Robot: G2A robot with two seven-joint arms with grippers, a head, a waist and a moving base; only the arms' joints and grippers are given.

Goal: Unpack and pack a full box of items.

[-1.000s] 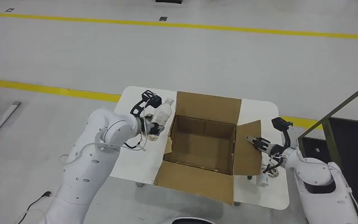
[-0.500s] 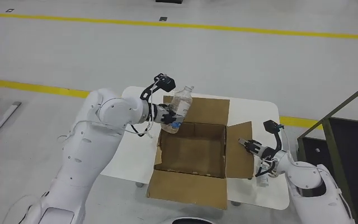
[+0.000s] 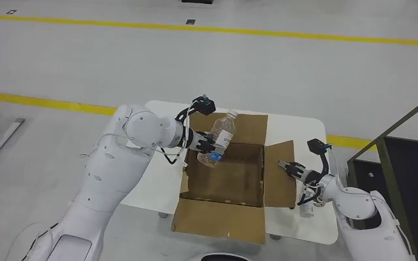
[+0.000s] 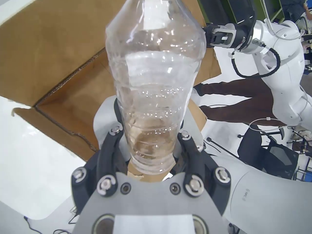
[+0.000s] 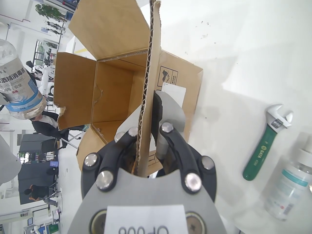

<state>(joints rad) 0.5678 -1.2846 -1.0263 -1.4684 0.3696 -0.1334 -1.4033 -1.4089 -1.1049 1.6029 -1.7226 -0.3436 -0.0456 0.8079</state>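
Note:
An open cardboard box [image 3: 225, 175] stands on the white table [image 3: 157, 186], and its inside looks bare. My left gripper [image 3: 208, 145] is shut on the base of a clear plastic bottle [image 3: 221, 145] and holds it tilted over the box's far-left corner. In the left wrist view the bottle [image 4: 153, 74] rises from between the gripper [image 4: 150, 135] fingers. My right gripper [image 3: 287, 166] is shut on the box's right flap [image 5: 152, 69], whose cardboard edge runs between its fingers [image 5: 158, 105]. The right wrist view also has the held bottle [image 5: 20, 86] beyond the box.
A green-handled adjustable wrench [image 5: 265, 144] and a small white-capped bottle [image 5: 290, 179] lie on the table by the right arm, outside the box. The box's front flap [image 3: 219, 222] hangs over the table's near edge. Bare table lies left of the box.
My left arm has carried the bottle from the table left of the box up and over the box opening. The right gripper has closed on the flap.

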